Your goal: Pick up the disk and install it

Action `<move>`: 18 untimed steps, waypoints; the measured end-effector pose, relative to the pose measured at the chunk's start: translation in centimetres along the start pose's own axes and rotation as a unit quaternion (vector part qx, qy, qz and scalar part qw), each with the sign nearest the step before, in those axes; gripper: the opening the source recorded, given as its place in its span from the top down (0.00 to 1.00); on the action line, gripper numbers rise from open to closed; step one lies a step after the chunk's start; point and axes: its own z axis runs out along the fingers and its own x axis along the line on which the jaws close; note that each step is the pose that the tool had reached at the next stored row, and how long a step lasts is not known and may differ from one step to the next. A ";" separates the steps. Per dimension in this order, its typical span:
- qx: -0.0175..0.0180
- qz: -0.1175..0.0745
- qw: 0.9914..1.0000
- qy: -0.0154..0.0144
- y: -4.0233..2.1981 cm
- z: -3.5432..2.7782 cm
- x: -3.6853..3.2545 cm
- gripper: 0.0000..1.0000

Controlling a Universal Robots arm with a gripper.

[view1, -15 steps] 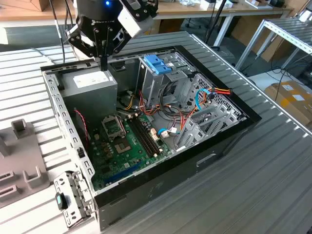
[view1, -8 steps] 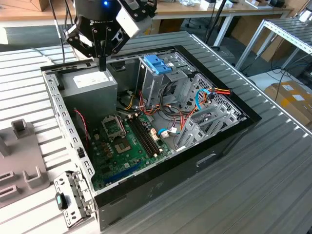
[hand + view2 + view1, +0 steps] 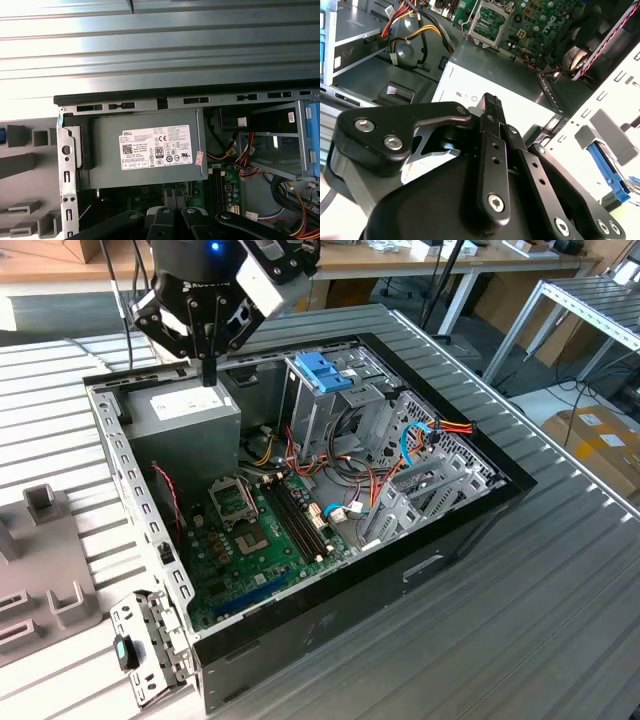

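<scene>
**A:** Where was the claw (image 3: 208,368)?

**B:** It hung just above the power supply (image 3: 185,425), fingers pressed together with nothing between them.

**A:** And the disk?

**B:** Not in the claw. In the second wrist view a blue rail (image 3: 612,175) lay beyond the case wall (image 3: 600,105) from the power supply, by a grey fixture (image 3: 607,132) on the counter (image 3: 520,620). I took that for the disk's carrier, but I couldn't make out the dark body.

**A:** So what worried you?

**B:** Height, mostly. With the claw that low over the power supply, a sideways sweep towards the disk could clip the case wall. Closed fingers would also shove the carrier rather than straddle it.

**A:** Anything inside the case?

**B:** Loose cables (image 3: 268,450) lay between the power supply and the blue-handled cage (image 3: 325,375), and a carried disk could snag them
</scene>
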 end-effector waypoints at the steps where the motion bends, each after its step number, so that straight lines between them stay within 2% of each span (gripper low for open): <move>1: 0.000 0.000 1.000 0.000 0.00 0.00 0.02 0.89; 18: 0.000 0.000 1.000 0.000 -0.04 -0.01 0.52 0.89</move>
